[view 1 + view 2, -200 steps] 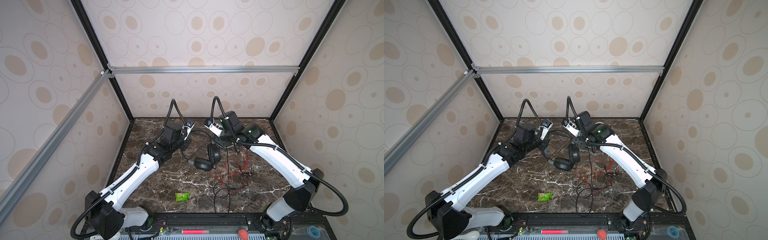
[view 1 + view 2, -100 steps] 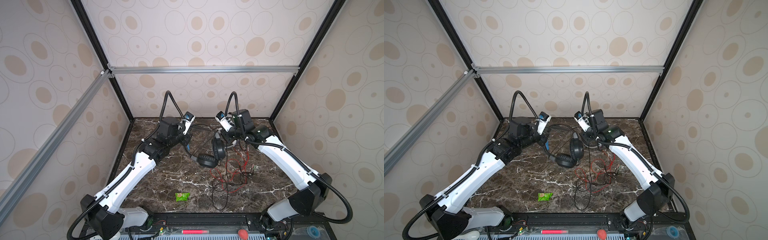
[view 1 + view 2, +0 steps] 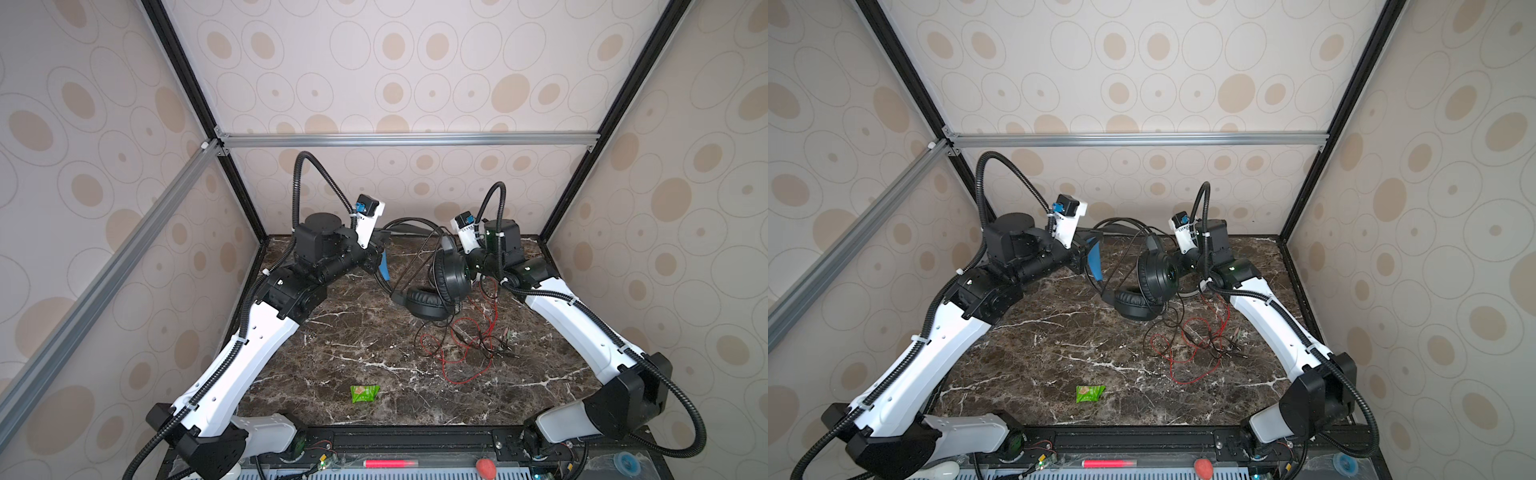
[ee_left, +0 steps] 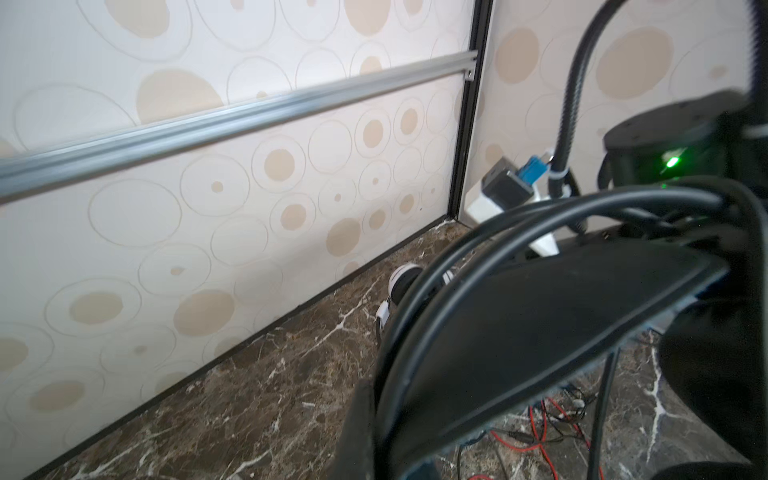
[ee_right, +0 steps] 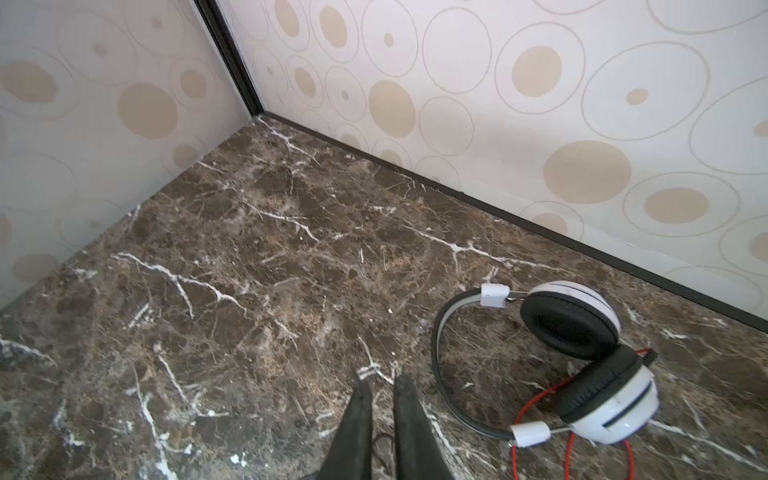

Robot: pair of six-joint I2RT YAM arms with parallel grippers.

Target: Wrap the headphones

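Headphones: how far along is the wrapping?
The black headset looks partly wrapped in its cable. In hand: left gripper shut on the blue-lined headband of the black over-ear headset, held up; right gripper beside it, grip unclear. Remaining: the rest of its thin black cable and the thin red cable of the white, black-cushioned headset, both loose and tangled.

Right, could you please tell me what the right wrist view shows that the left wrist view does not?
Only the right wrist view: the whole white headphones lying on the marble table, both black cushions visible, and the right gripper, jaws a narrow gap apart. Only the left wrist view: the black headphones close up, their headband filling much of the frame. Both: the table, the patterned wall, the red cable and part of the white headphones.
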